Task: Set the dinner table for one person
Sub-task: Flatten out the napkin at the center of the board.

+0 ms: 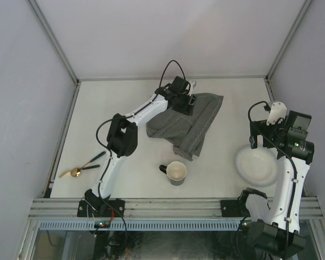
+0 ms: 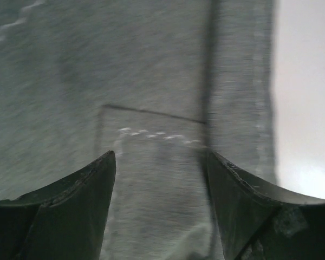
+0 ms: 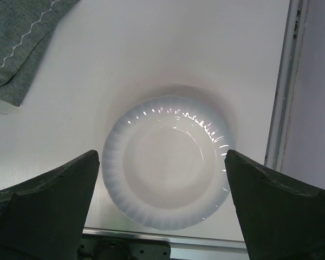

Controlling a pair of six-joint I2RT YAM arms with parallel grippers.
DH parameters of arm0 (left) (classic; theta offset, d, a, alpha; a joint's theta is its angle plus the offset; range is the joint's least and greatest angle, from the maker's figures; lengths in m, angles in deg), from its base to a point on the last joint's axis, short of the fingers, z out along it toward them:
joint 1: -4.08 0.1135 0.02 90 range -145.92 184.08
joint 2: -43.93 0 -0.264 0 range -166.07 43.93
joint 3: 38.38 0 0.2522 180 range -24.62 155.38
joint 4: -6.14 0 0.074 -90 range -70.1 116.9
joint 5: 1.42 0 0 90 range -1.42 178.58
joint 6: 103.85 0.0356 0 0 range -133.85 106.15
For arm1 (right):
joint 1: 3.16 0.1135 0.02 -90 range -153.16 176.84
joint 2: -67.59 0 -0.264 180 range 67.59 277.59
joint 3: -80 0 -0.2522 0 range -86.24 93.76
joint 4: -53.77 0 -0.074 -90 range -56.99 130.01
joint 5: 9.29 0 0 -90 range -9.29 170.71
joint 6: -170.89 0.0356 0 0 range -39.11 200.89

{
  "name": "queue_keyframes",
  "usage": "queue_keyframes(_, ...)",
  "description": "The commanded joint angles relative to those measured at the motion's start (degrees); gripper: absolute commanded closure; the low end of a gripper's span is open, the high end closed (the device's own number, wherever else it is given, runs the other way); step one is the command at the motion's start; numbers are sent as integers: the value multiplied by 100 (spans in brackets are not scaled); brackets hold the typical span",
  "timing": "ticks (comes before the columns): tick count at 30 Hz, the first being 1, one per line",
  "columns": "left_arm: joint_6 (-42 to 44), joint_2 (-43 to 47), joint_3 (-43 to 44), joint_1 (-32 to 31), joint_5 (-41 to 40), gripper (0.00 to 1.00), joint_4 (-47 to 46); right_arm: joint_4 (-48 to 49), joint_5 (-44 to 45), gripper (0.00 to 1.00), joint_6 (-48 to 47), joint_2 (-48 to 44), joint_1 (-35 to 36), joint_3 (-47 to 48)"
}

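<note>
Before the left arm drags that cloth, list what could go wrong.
The crumpled cloth has a corner near the mug; dragging it could tip the mug.
The left fingers stand open over a fold and might pinch only one layer.
The plate lies close to the edge rail; the right fingers could push it there.

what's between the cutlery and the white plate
A dark mug on the dinner table, with the left arm overhead nearer the cutlery; top view shows it.

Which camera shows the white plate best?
The right wrist view: the plate lies almost whole below it, fluted rim clear. The top external view shows it small, partly behind the right arm. The left wrist view shows grey cloth, no plate.
</note>
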Motion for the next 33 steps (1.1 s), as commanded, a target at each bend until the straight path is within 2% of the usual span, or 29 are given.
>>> queue_keyframes(1, 641, 267, 51, 138, -1621, 28, 60, 261, 67, 0, 16, -48, 21, -69)
queue_keyframes(3, 647, 255, 85, 230, -1782, 28, 64, 302, 19, 0, 26, -9, 18, -78)
queue_keyframes(8, 306, -127, 573, 477, -1295, 29, 583, 381, -60, 0, 128, 63, 64, -77)
queue_keyframes(18, 214, -311, 579, 397, -595, 30, 747, 333, -22, 0, 129, 20, 90, -86)
queue_keyframes(33, 550, -513, 630, 144, -542, 29, 767, 433, 157, 0, 231, 83, 314, -87)
